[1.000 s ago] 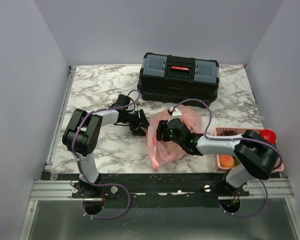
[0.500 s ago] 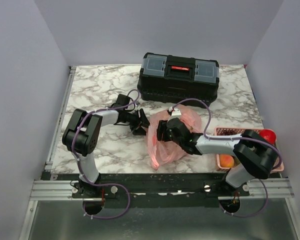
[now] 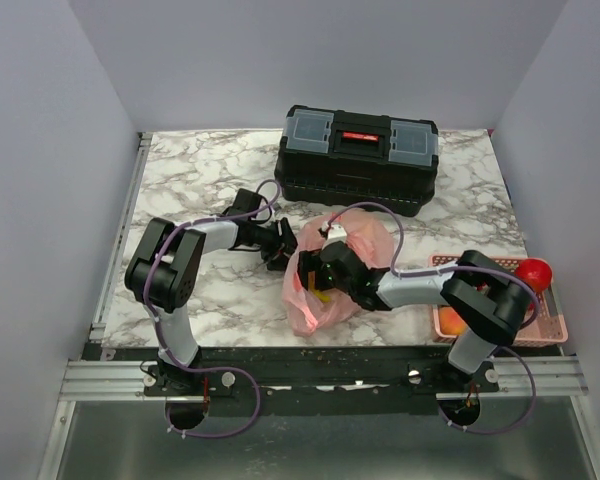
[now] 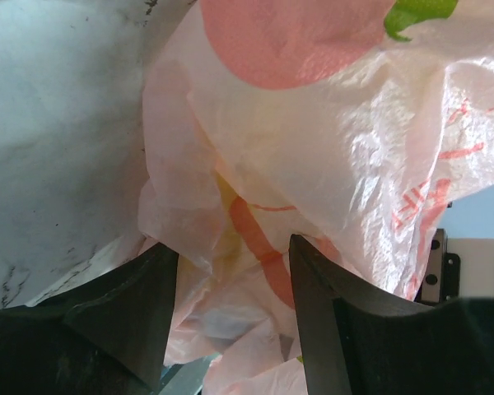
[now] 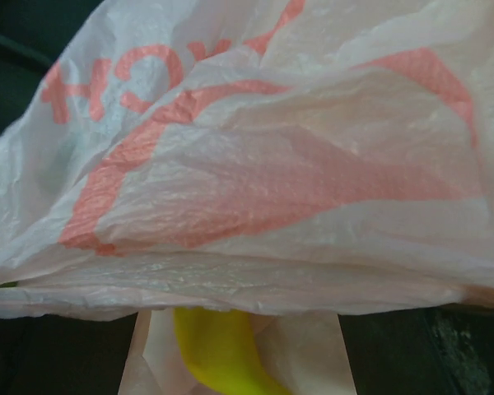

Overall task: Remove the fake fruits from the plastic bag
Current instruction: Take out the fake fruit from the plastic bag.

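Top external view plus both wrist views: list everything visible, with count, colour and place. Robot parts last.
toolbox: one, black, far middle of the table
plastic bag: one, translucent pink, table centre, between the two grippers
yellow fruit: one seen, yellow, inside the bag under its film
basket: one, pink, near right part of the table
red fruit: one, red, at the basket's far right edge
orange fruit: one, orange, in the basket, partly hidden by the right arm
table: one, white-grey marble
left gripper: one, black, at the bag's left edge, jaws apart with film between them
right gripper: one, black, reaching into the bag, jaws open, tips hidden by film
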You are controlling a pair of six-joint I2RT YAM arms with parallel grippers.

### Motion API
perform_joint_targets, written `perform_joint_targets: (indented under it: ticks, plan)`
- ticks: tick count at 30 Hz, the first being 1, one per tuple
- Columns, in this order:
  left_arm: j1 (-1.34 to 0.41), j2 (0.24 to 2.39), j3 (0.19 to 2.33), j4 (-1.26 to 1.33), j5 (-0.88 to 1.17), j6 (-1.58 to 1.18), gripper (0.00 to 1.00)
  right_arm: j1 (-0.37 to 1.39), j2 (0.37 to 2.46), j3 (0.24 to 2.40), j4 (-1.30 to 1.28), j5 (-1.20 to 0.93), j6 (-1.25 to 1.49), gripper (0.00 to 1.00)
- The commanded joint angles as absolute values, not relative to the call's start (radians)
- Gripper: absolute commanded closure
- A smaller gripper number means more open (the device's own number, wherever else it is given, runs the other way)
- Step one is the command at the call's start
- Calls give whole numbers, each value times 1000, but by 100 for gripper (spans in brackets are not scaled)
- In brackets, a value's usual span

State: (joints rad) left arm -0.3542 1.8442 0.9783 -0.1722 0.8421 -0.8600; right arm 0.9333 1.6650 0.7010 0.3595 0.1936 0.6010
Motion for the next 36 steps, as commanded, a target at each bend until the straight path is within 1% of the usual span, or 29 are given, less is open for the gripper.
perform_joint_targets:
  ticks: [1, 6, 10, 13, 15, 17, 19, 20, 22, 24, 25, 27, 32, 35, 36]
  plan:
    - [-368, 1854, 963, -143, 876, -868, 46, 972, 1727, 736, 374, 205, 572, 10]
    - [-377, 1866, 958, -139, 874, -873, 46, 1029, 1801, 819, 259, 443, 528, 11]
    - [-379, 1864, 953, -137, 869, -871, 47, 1046, 1827, 854, 215, 572, 523, 13]
    - [-386, 1864, 942, -127, 872, -877, 48, 1049, 1815, 867, 220, 605, 531, 14]
    - [-386, 1857, 932, -117, 875, -883, 49, 1050, 1803, 868, 222, 620, 533, 18]
    - [-385, 1849, 931, -126, 869, -876, 49, 1049, 1776, 856, 210, 616, 550, 25]
    - [-383, 1843, 937, -141, 863, -863, 49, 1050, 1726, 822, 224, 584, 564, 36]
    - [-383, 1842, 941, -146, 858, -857, 49, 1051, 1699, 796, 246, 563, 565, 44]
    - [-381, 1847, 948, -154, 856, -854, 49, 1050, 1644, 749, 296, 518, 555, 48]
    - [-379, 1854, 959, -161, 853, -854, 49, 1049, 1609, 727, 311, 502, 547, 59]
    - [-378, 1857, 964, -169, 848, -849, 49, 1050, 1593, 726, 296, 503, 557, 67]
    - [-375, 1859, 969, -179, 841, -842, 49, 1050, 1559, 715, 279, 499, 565, 75]
    - [-365, 1825, 974, -184, 830, -828, 48, 1049, 1516, 700, 267, 506, 559, 88]
    - [-361, 1735, 967, -193, 790, -794, 41, 1050, 1528, 697, 274, 509, 559, 89]
    - [-360, 1695, 965, -204, 765, -774, 37, 1049, 1536, 700, 275, 502, 559, 87]
